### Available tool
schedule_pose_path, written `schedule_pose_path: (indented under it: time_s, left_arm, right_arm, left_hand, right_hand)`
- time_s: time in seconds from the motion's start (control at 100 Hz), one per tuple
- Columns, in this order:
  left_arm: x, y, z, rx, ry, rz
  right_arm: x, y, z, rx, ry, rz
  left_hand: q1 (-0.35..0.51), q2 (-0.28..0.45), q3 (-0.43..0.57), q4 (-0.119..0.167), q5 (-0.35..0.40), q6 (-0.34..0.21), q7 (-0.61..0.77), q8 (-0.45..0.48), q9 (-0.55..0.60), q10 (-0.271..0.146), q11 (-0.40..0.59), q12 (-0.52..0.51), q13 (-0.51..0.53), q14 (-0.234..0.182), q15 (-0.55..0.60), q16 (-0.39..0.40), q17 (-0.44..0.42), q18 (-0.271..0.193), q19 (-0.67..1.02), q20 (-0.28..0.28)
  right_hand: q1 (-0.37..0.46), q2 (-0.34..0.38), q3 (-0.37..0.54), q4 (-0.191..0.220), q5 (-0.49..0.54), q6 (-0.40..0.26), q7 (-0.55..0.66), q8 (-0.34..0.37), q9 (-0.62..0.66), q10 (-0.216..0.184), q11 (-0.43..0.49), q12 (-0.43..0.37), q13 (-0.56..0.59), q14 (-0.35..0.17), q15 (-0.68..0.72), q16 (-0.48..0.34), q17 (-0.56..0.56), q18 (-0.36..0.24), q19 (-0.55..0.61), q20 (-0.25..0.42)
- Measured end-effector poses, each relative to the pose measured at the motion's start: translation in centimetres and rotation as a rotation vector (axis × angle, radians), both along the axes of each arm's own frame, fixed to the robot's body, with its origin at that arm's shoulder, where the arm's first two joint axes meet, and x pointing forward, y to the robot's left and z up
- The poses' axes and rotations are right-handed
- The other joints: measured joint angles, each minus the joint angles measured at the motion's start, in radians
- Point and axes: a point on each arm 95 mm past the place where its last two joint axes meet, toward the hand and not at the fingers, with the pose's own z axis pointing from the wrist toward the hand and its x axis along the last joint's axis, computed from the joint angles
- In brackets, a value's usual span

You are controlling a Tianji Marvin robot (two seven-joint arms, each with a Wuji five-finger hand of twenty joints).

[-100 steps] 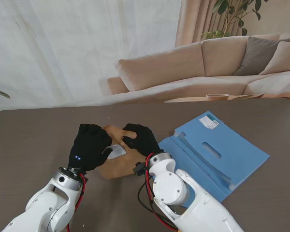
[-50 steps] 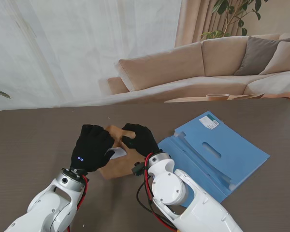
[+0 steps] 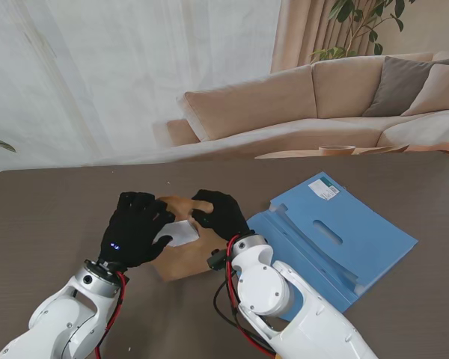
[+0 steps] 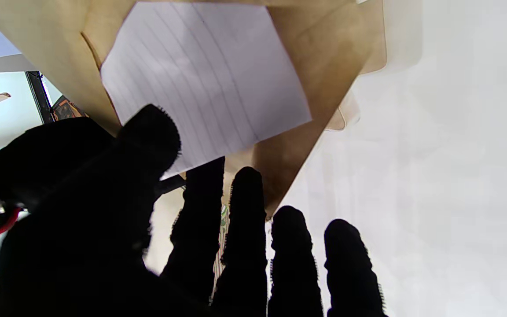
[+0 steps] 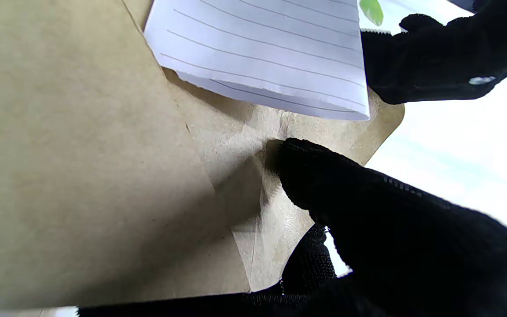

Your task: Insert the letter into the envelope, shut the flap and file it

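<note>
A brown envelope (image 3: 183, 262) is held off the table between my two black-gloved hands. My right hand (image 3: 221, 213) pinches its open flap, thumb pressed on the paper (image 5: 390, 229). A white lined letter (image 3: 178, 233) lies against the envelope's mouth (image 5: 262, 53). My left hand (image 3: 132, 228) grips the letter's edge between thumb and index finger (image 4: 148, 136). The letter (image 4: 205, 75) shows broad and flat against the brown envelope (image 4: 324, 66). How much of the sheet is inside the envelope (image 5: 82, 176) I cannot tell.
An open blue file folder (image 3: 337, 232) lies on the dark table (image 3: 45, 217) to the right of my right arm. A beige sofa (image 3: 299, 97) stands beyond the table's far edge.
My left hand has opened a little wider, and more of the white letter now shows. The right hand has barely moved.
</note>
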Motion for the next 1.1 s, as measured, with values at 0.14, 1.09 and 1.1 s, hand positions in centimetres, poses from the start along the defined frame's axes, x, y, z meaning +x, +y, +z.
schedule_pose_path:
  time_s: [0.14, 1.09, 1.1]
  left_arm:
    - [-0.1, 0.5, 0.2, -0.022, -0.002, -0.002]
    - [-0.1, -1.4, -0.3, -0.037, 0.037, 0.003]
    - [-0.1, -1.4, -0.3, -0.036, 0.036, 0.004]
  right_arm:
    - [0.0, 0.0, 0.0, -0.002, 0.002, -0.001]
    - [-0.2, 0.4, 0.0, 0.027, 0.011, 0.017]
    - [-0.2, 0.4, 0.0, 0.027, 0.011, 0.017]
  left_hand:
    - [0.015, 0.0, -0.001, 0.0, 0.015, -0.001, 0.003, 0.007, 0.0, -0.003, 0.0, -0.013, 0.0, -0.003, 0.0, -0.017, 0.0, 0.0, 0.0, -0.001]
    - [0.152, 0.004, -0.062, 0.0, 0.173, 0.083, 0.256, -0.022, 0.113, 0.035, -0.004, 0.195, 0.016, 0.017, 0.016, -0.001, 0.0, 0.0, 0.018, -0.009]
    - [0.152, 0.004, -0.062, 0.0, 0.173, 0.083, 0.256, -0.022, 0.113, 0.035, -0.004, 0.195, 0.016, 0.017, 0.016, -0.001, 0.0, 0.0, 0.018, -0.009]
  right_hand:
    - [0.0, 0.0, 0.0, 0.0, 0.0, 0.0, 0.0, 0.0, 0.0, 0.0, 0.0, 0.0, 0.0, 0.0, 0.0, 0.0, 0.0, 0.0, 0.0, 0.0]
    - [0.0, 0.0, 0.008, 0.0, 0.0, 0.001, 0.0, 0.022, 0.01, 0.001, 0.004, 0.001, 0.002, 0.0, 0.0, 0.0, 0.007, 0.0, 0.0, 0.0]
    - [0.0, -0.001, 0.008, 0.0, 0.0, 0.001, 0.0, 0.024, 0.01, 0.002, 0.004, 0.001, 0.003, 0.0, 0.0, 0.0, 0.007, 0.0, 0.0, 0.0]
